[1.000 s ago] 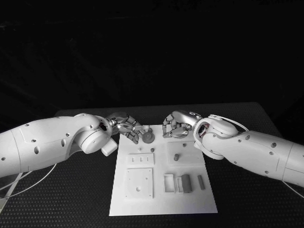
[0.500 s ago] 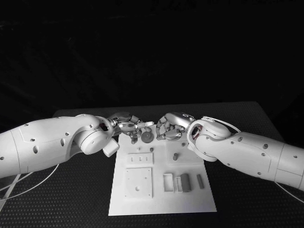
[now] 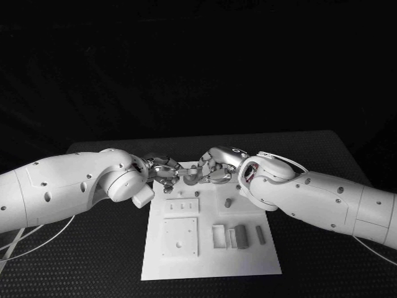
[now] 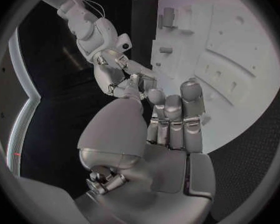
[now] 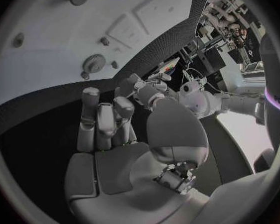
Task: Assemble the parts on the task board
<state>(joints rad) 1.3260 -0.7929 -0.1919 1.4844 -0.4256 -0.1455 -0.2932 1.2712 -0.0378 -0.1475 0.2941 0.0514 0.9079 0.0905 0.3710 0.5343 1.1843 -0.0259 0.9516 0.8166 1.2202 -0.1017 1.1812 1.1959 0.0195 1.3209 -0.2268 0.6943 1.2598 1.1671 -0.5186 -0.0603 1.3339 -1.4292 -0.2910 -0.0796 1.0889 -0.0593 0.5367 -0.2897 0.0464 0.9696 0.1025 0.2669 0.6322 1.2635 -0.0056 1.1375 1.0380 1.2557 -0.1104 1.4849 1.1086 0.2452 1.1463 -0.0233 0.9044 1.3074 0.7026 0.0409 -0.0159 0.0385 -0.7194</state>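
The white task board [image 3: 212, 254] lies lengthwise in the middle of the black table. At its far end a round toothed grey part [image 3: 191, 178] lies flat on the board [image 5: 53, 25], seen again in the right wrist view [image 5: 95, 63]. My left hand [image 3: 163, 169] and right hand [image 3: 214, 167] hang close on either side of it, fingertips nearly meeting. The left hand [image 4: 171, 129] has its fingers bent, with a small light part at their tips. The right hand [image 5: 105, 129] seems to hold something too, and it is clear of the toothed part.
Near the board's front stand grey blocks [image 3: 241, 236] beside a raised rectangular plate [image 3: 180, 238]. A short peg [image 3: 227, 202] and a small slotted plate [image 3: 182, 208] sit mid-board. A thin cable [image 3: 28, 242] loops on the table at the left.
Both hands have closed in on each other over the board's far end, the right arm swinging further left. The toothed part stays where it was.
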